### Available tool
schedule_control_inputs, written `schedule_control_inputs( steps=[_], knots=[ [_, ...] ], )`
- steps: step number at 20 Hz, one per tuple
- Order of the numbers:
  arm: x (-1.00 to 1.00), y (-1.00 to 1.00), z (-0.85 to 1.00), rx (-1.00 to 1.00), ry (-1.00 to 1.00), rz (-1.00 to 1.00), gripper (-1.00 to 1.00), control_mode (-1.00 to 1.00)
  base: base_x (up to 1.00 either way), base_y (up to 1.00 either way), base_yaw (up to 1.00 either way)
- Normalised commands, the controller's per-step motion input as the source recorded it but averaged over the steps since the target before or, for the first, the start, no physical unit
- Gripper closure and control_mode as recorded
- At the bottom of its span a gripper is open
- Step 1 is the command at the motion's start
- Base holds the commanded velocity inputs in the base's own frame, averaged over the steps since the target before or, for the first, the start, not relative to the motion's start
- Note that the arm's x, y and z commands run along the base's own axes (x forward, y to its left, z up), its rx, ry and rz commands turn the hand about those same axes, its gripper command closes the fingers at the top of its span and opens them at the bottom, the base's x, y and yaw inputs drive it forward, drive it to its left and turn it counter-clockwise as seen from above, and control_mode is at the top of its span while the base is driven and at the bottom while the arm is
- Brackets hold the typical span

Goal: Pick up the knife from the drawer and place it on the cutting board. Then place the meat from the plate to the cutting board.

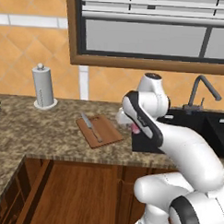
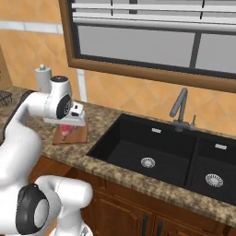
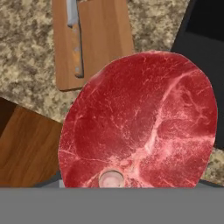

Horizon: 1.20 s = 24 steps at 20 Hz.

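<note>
- My hand [image 2: 68, 125] hangs above the speckled brown granite desk [image 1: 48, 129], near the right edge of the board, and it grasps the red-pink raw steak with whitish marbling [image 3: 140, 122]; my fingertips themselves are hidden behind the meat.
- In the left base view a small pink bit of the steak [image 1: 135, 129] peeks out beside my white forearm, above the desk's front edge next to the sink.
- The flat reddish-brown wooden cutting board with rounded corners [image 1: 104, 130] lies on the desk, close to its front edge, set at an angle.
- The slender kitchen knife with a light tan wooden handle and thin grey blade [image 1: 91, 127] lies flat on the board, along its left side.
- In the hand view the knife [image 3: 75, 41] runs beside the board's long edge, and the rest of the board [image 3: 105, 39] is bare wood.
- The wide dark brown wooden drawer [image 1: 78, 195] stands pulled open below the desk's front edge, showing its flat wooden bottom.
- A black double sink [image 2: 152, 152] with a grey tap [image 2: 180, 110] is sunk into the desk to the right of the board.
- A white paper towel holder [image 1: 43, 86] stands upright at the desk's back edge, well apart from the board.
</note>
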Motion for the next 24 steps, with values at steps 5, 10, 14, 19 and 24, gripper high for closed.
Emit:
schedule_control_inputs(
  steps=[5, 10, 14, 19, 24],
  knots=[
    [0.85, 0.67, -0.17, -0.02, 0.14, 0.01, 1.00, -1.00, 0.00, 0.00, 0.00],
    [0.77, 0.37, -0.48, 0.00, 0.10, 0.03, 1.00, -1.00, 0.00, 0.00, 0.00],
    [0.86, 0.04, -0.64, 0.01, 0.12, 0.06, 1.00, -1.00, 0.00, 0.00, 0.00],
    [0.76, 0.03, -0.61, 0.01, 0.12, 0.05, 1.00, -1.00, 0.00, 0.00, 0.00],
    [0.73, 0.18, -0.50, 0.00, 0.11, 0.05, 1.00, -1.00, 0.00, 0.00, 0.00]
  ],
)
